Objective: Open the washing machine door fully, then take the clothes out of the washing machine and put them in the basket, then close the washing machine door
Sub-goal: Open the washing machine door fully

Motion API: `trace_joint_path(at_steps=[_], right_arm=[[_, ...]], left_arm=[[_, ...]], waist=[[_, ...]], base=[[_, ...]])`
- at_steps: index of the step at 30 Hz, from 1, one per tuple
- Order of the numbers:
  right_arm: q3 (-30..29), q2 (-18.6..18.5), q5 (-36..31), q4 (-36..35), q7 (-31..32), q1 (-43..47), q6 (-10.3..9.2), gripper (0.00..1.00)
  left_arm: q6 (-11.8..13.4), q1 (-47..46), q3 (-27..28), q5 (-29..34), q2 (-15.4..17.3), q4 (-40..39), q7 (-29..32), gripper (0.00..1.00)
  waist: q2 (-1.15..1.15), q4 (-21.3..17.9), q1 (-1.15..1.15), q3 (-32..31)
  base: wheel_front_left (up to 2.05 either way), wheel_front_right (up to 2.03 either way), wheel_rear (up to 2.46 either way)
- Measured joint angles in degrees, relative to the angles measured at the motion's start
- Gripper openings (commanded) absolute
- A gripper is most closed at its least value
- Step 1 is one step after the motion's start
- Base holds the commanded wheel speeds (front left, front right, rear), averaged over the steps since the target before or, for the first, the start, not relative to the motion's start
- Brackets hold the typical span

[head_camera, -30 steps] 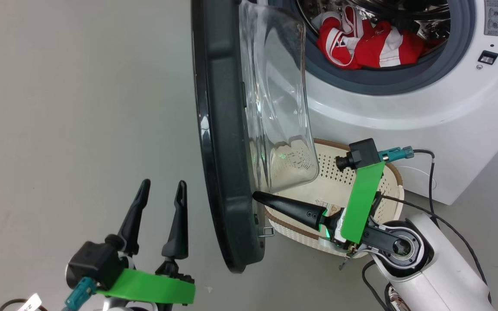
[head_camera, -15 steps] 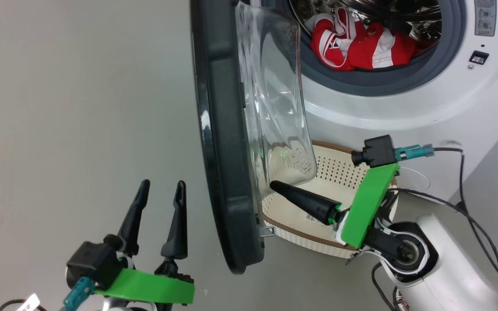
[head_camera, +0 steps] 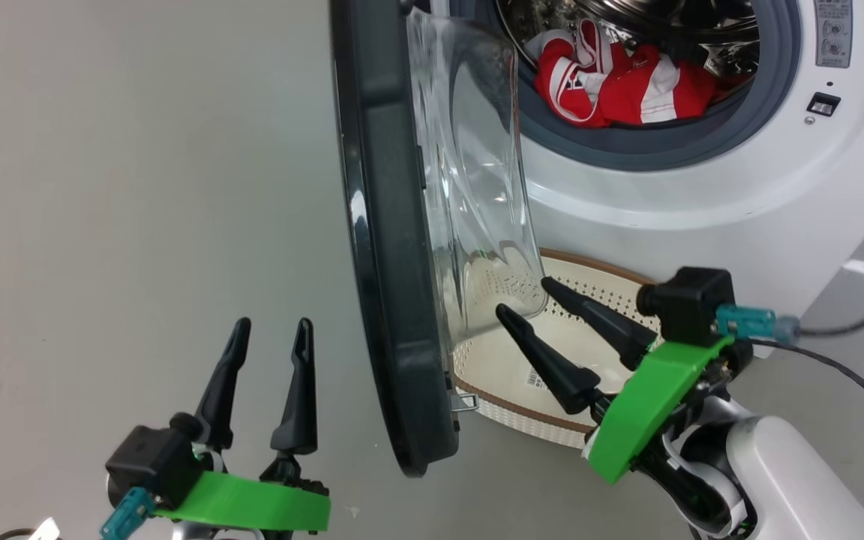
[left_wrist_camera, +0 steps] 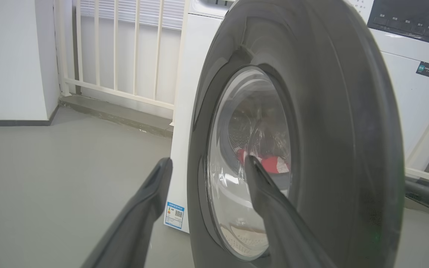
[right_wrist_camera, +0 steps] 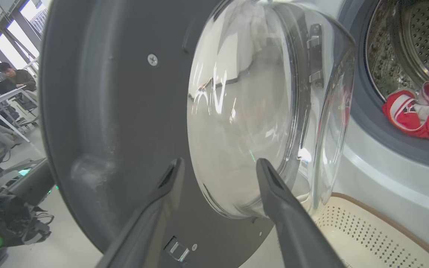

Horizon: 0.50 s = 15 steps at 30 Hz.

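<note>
Lying in washing machine [head_camera: 664, 187] drum: red clothes [head_camera: 619, 86]; basket [head_camera: 597, 276] below washing machine door [head_camera: 383, 247]; right gripper [head_camera: 526, 296] spread wide, holding nothing, over basket, well apart from clothes

A smooth, plain grey floor [head_camera: 139, 187] is seen around the washing machine [head_camera: 702, 195], which is stood directly on it. The basket [head_camera: 604, 289] is set on the floor just in front of the washing machine, below its opening. A low grey kerb [left_wrist_camera: 117, 113] is laid along the floor beside the washing machine, and a white railing [left_wrist_camera: 99, 44] is carried on it.
</note>
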Motion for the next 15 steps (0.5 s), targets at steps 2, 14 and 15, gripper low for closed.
trace_joint_path(at_steps=[2, 14, 15], right_arm=[[-0.2, -0.2, -4.2, -0.5, -3.2, 0.9, 0.00, 1.00], [-4.9, 1.9, -25.0, 1.9, -21.0, 7.7, 0.10, 1.00], [-5.8, 2.4, -25.6, 2.2, -22.2, 8.2, 0.14, 1.00]], left_arm=[[0.0, 0.0, 0.2, 0.0, 0.0, -0.3, 0.0, 1.00], [0.7, 2.4, 1.4, 2.6, 0.1, -1.8, 0.0, 1.00], [0.7, 2.4, 1.5, 2.8, 0.1, -1.8, 0.0, 1.00]], waist=[[0.00, 0.0, 0.00, -0.2], [0.00, -1.0, 0.00, -1.9], [0.00, -1.1, 0.00, -2.0]], base=[[0.00, 0.00, 0.00], [0.00, 0.00, 0.00], [0.00, 0.00, 0.00]])
